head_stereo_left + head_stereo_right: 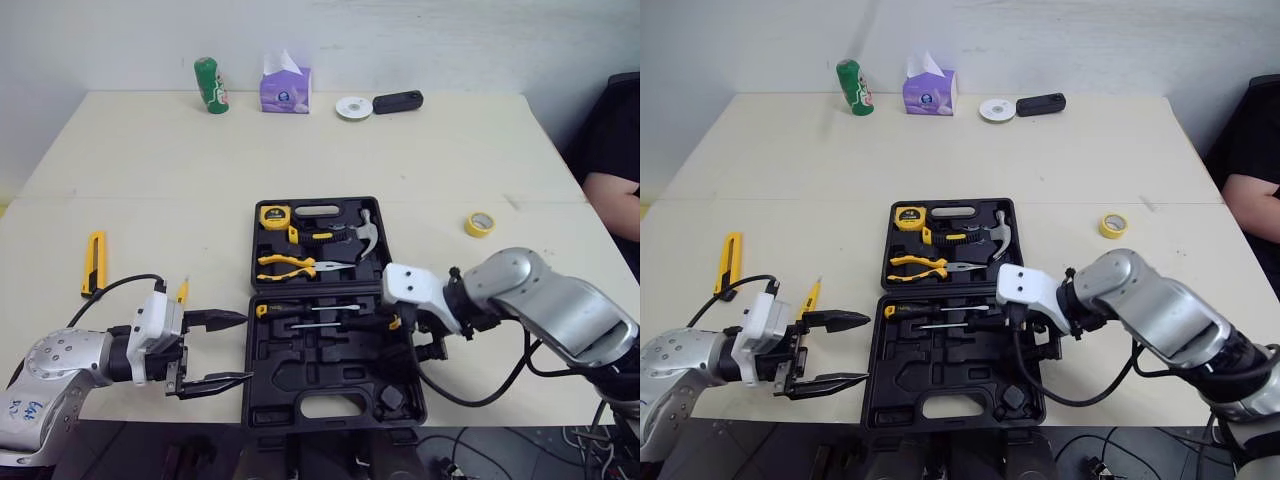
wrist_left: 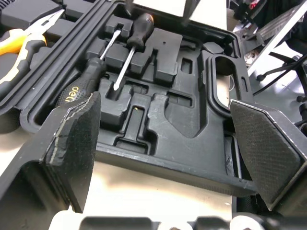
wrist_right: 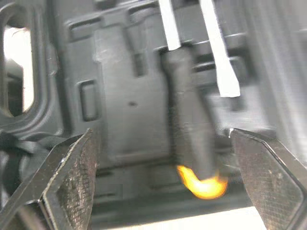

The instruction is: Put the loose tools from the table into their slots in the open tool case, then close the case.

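Here the black tool case (image 1: pixel 330 395) lies open flat at the table's near edge. Its far half holds a tape measure (image 1: pixel 274 216), pliers (image 1: pixel 290 265) and a hammer (image 1: pixel 365 235), and its near half holds two screwdrivers (image 1: pixel 300 310). A yellow utility knife (image 1: pixel 93 262) lies loose, well to the left. A small yellow piece (image 1: pixel 182 291) beside my left wrist is too hidden to name. My left gripper (image 1: pixel 247 348) hangs spread just beside the case's left edge. My right gripper (image 3: pixel 160 134) stands wide over the near half, with a black, orange-tipped screwdriver handle (image 3: pixel 189 143) between the fingers, apart from both.
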{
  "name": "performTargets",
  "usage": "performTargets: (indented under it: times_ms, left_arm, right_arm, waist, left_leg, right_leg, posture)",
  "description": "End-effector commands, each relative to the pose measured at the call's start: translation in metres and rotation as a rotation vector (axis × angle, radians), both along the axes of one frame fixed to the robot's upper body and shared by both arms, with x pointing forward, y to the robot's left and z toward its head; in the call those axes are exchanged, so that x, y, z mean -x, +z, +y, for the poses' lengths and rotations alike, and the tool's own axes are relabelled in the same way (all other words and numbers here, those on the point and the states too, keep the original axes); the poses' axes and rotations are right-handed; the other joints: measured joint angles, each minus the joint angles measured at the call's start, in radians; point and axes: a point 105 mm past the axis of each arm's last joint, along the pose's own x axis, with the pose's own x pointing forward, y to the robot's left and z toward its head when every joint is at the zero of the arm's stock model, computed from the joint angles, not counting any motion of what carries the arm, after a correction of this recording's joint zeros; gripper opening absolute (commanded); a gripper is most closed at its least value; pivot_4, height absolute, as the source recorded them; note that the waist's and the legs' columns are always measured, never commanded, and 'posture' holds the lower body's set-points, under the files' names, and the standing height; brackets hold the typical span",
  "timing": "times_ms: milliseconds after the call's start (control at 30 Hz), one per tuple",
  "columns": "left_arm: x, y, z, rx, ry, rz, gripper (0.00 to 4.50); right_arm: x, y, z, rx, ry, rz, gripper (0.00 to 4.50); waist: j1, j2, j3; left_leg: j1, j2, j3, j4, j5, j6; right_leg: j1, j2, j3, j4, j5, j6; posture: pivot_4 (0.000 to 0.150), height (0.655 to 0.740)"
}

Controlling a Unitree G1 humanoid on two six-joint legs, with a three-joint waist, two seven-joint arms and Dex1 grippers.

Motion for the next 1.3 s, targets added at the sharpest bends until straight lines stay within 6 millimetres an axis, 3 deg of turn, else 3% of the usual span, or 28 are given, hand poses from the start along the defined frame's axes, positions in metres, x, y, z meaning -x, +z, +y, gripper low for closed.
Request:
performTargets:
  times_ms: [33,167,300,533,667,767,900,1000,1300]
  left_arm:
    - [-0.001,0.001,0.000,-0.003,-0.002,-0.024,4.50]
    - [-0.003,0.001,0.000,-0.002,0.002,-0.028,4.50]
    - [-0.005,0.002,0.000,0.000,0.001,-0.029,4.50]
    - [-0.012,0.010,-0.002,0.013,0.010,-0.067,4.50]
    - [-0.012,0.011,-0.001,0.009,0.014,-0.068,4.50]
    - [-0.013,0.010,-0.001,0.005,0.012,-0.069,4.50]
    - [-0.016,0.011,-0.001,0.000,0.013,-0.082,4.50]
    - [-0.018,0.011,-0.002,0.000,0.011,-0.086,4.50]
    - [-0.018,0.007,-0.004,-0.022,-0.009,-0.071,4.50]
  right_arm:
    - [0.005,0.016,-0.002,-0.062,0.047,-0.027,4.40]
    - [0.007,0.025,-0.005,-0.181,0.086,-0.070,4.40]
    - [0.007,0.018,-0.012,-0.281,0.078,-0.093,4.40]
    - [0.007,0.013,-0.006,-0.520,0.098,-0.203,4.40]
    - [0.010,0.007,-0.002,-0.571,0.119,-0.221,4.40]
    - [0.013,0.007,0.006,-0.619,0.134,-0.215,3.51]
    - [0.013,0.013,0.015,-0.673,0.165,-0.238,1.51]
    - [0.009,0.002,0.022,-0.599,0.210,-0.251,0.03]
    - [-0.006,-0.028,0.029,-0.454,0.193,-0.208,0.03]
  waist:
    - [0.000,0.000,0.000]
    - [0.002,0.000,0.000]
    - [0.003,-0.001,0.000]
    - [0.001,-0.001,0.000]
    - [0.002,-0.001,0.000]
    - [0.001,-0.001,0.000]
    - [0.002,-0.001,0.000]
    - [0.001,-0.001,0.000]
    - [0.001,-0.001,0.000]
  left_leg:
    - [0.000,0.000,0.000,0.000,0.000,0.000]
    - [0.000,0.000,0.000,0.000,0.000,0.001]
    - [0.000,0.000,0.000,0.000,0.000,0.001]
    - [0.001,0.000,0.001,0.000,0.000,0.001]
    - [0.001,0.000,0.001,0.000,0.001,0.001]
    - [0.002,0.000,0.001,0.000,0.001,0.002]
    - [0.002,0.000,0.001,0.000,0.001,0.001]
    - [0.002,0.000,0.001,0.000,0.001,0.001]
    - [0.002,0.000,0.001,0.001,0.001,0.002]
  right_leg:
    - [0.000,0.000,0.000,0.000,0.000,0.000]
    - [0.000,0.000,0.000,0.000,0.000,0.000]
    - [0.001,0.000,0.000,0.000,0.000,0.000]
    - [0.002,0.001,0.000,0.000,0.000,0.000]
    - [0.002,0.001,0.000,0.001,0.000,0.000]
    - [0.002,0.001,0.000,0.001,0.000,0.000]
    - [0.002,0.001,0.000,0.001,0.000,0.000]
    - [0.002,0.001,0.000,0.002,0.000,0.000]
    - [0.002,0.001,0.000,0.002,0.000,0.000]
  posture:
    - [0.150,0.7400]
    - [0.150,0.7400]
    - [0.150,0.7400]
    - [0.150,0.7400]
    - [0.150,0.7400]
    - [0.150,0.7400]
    - [0.150,0.7400]
    - [0.150,0.7400]
    - [0.150,0.7400]
